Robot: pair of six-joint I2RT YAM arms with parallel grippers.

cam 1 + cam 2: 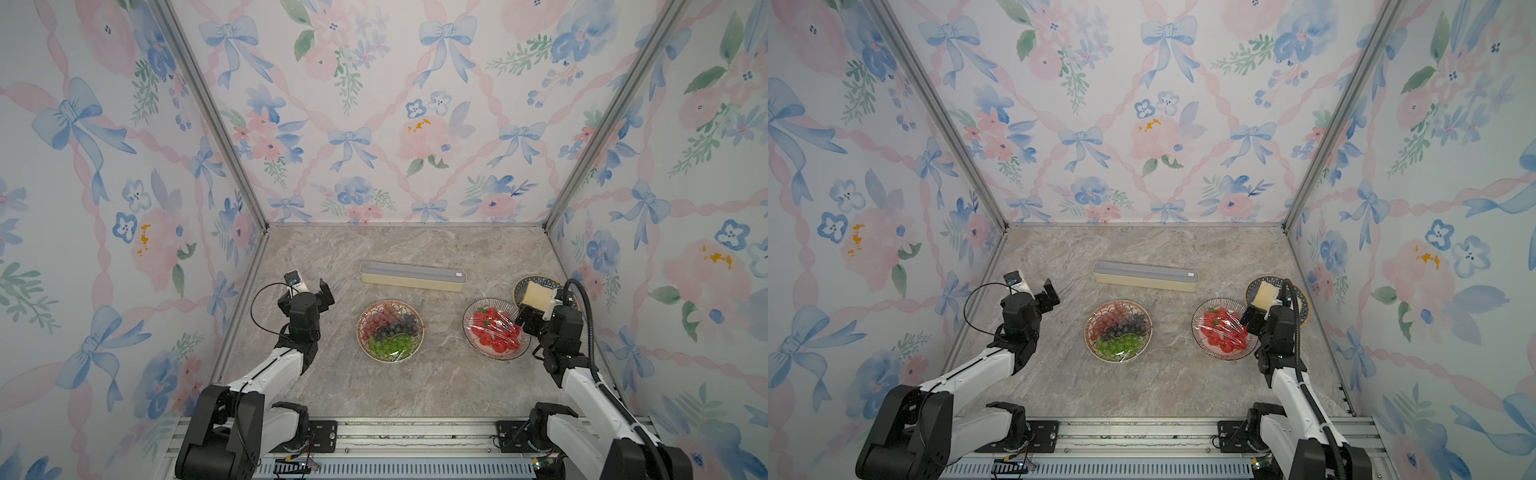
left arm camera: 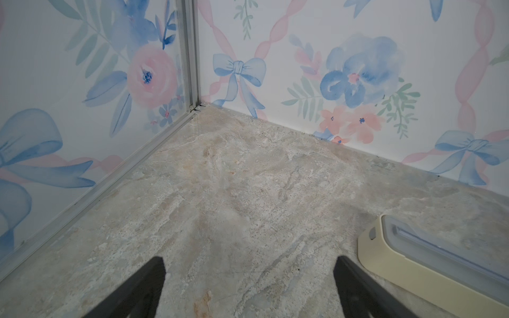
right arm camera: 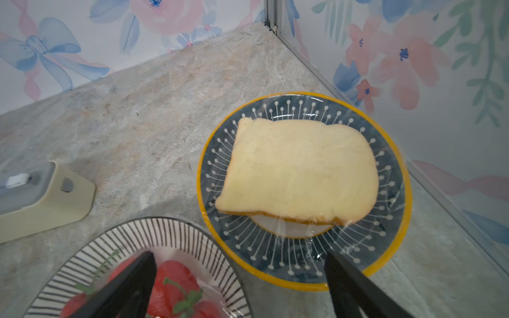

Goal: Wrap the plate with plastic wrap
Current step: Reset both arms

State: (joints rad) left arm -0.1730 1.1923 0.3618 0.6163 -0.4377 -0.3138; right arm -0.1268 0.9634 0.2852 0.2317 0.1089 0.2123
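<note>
Plastic wrap (image 3: 300, 230) glossy over the bread plate (image 3: 256, 247); left fingers (image 2: 143, 289) and right fingers (image 3: 349, 283) wide apart, empty.

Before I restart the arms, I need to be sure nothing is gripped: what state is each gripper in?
The left gripper is open, holding nothing.
The right gripper is open, holding nothing.

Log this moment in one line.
left claw: open, empty | right claw: open, empty | bread plate: wrapped | wrap box: on table, unheld
</note>
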